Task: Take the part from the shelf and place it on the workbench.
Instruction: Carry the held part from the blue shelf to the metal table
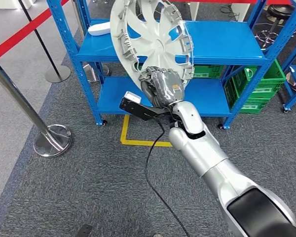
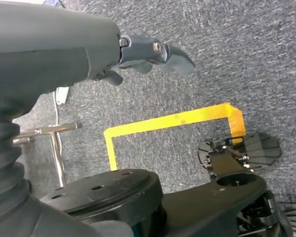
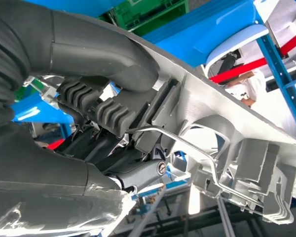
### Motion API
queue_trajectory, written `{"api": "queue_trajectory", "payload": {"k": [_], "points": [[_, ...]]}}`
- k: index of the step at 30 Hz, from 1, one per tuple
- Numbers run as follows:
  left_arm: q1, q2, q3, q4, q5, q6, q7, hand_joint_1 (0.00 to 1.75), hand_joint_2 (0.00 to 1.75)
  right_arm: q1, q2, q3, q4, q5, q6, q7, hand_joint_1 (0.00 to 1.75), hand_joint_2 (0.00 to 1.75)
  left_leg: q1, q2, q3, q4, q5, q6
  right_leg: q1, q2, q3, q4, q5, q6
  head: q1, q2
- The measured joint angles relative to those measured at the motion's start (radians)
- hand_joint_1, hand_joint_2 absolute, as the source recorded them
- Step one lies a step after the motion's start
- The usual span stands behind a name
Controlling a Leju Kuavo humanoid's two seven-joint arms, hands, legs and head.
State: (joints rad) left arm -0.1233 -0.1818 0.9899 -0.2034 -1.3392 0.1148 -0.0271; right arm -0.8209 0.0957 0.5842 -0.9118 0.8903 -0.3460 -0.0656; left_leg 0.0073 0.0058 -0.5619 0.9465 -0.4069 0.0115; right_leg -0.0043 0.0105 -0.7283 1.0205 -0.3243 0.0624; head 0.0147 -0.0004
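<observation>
Right hand (image 1: 162, 88): grips the lower rim of the wheel cover, thumb and fingers clamped on its ribbed back
Left hand (image 2: 146, 54): hangs over grey carpet, fingers loosely extended, holding nothing
Wheel cover (image 1: 154, 37): silver, tilted, held up in front of the shelf
Floor tape (image 1: 139, 140): yellow outline on the carpet by the shelf's foot
Shelf (image 1: 221, 44): blue, with green crates (image 1: 265, 84) behind its lower tier

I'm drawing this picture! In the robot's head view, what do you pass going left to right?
Red barrier tape → shiny metal stanchion base → round silver plastic wheel cover held by the right hand → green plastic crates.
</observation>
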Motion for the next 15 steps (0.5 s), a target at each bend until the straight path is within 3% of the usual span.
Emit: {"api": "queue_trajectory", "payload": {"k": [2, 4, 5, 8, 10, 13, 15], "points": [[0.0, 0.001, 0.0, 0.0, -0.001, 0.0, 0.0, 0.0, 1.75, 0.004, -0.001, -0.005, 0.0, -0.006, 0.0, -0.004, 1.75, 1.75, 0.002, 0.009, 0.0, -0.004, 0.002, 0.0, -0.003, -0.001, -0.056, 0.14, -0.071, 0.002, 0.002, 0.0], [0.001, 0.001, 0.0, 0.0, -0.002, -0.001, 0.0, 0.0, 1.75, 0.011, -0.004, -0.007, 0.002, -0.008, 0.001, -0.007, 1.75, 1.75, 0.004, 0.019, 0.001, -0.002, 0.0, -0.005, -0.009, -0.002, -0.093, 0.241, -0.103, 0.008, 0.002, 0.0], [0.001, 0.001, 0.0, 0.0, -0.003, -0.001, 0.0, 0.0, 1.75, 0.013, -0.005, -0.008, 0.002, -0.009, 0.002, -0.007, 1.75, 1.75, 0.008, 0.024, 0.001, 0.0, -0.002, -0.01, -0.012, -0.005, -0.084, 0.234, -0.094, 0.013, 0.002, 0.0], [0.0, 0.003, 0.0, 0.0, -0.004, -0.003, 0.0, 0.0, 1.75, 0.014, -0.006, -0.008, 0.003, -0.011, 0.004, -0.008, 1.75, 1.75, 0.02, 0.039, -0.003, 0.028, -0.023, -0.041, -0.02, -0.036, 0.021, 0.063, -0.041, 0.03, 0.005, 0.0], [0.0, 0.006, 0.0, -0.001, -0.005, -0.003, 0.0, 0.0, 1.75, 0.011, -0.006, -0.009, 0.003, -0.011, 0.007, -0.009, 1.75, 1.75, 0.018, 0.046, -0.007, 0.046, -0.036, -0.057, -0.019, -0.04, 0.048, 0.019, -0.045, 0.017, 0.005, 0.0], [-0.001, 0.007, -0.001, -0.002, -0.005, -0.003, 0.002, 0.0, 1.75, 0.008, -0.006, -0.009, 0.003, -0.013, 0.01, -0.01, 1.75, 1.75, 0.02, 0.054, -0.007, 0.052, -0.046, -0.067, -0.017, -0.01, 0.036, 0.034, -0.048, -0.02, -0.005, 0.0], [-0.004, 0.007, -0.001, -0.002, -0.006, -0.003, 0.003, 0.0, 1.75, 0.008, -0.006, -0.01, 0.003, -0.016, 0.012, -0.01, 1.75, 1.75, 0.021, 0.039, -0.028, 0.103, -0.086, -0.071, -0.017, 0.007, 0.033, 0.034, -0.046, -0.036, -0.008, 0.0]]}}
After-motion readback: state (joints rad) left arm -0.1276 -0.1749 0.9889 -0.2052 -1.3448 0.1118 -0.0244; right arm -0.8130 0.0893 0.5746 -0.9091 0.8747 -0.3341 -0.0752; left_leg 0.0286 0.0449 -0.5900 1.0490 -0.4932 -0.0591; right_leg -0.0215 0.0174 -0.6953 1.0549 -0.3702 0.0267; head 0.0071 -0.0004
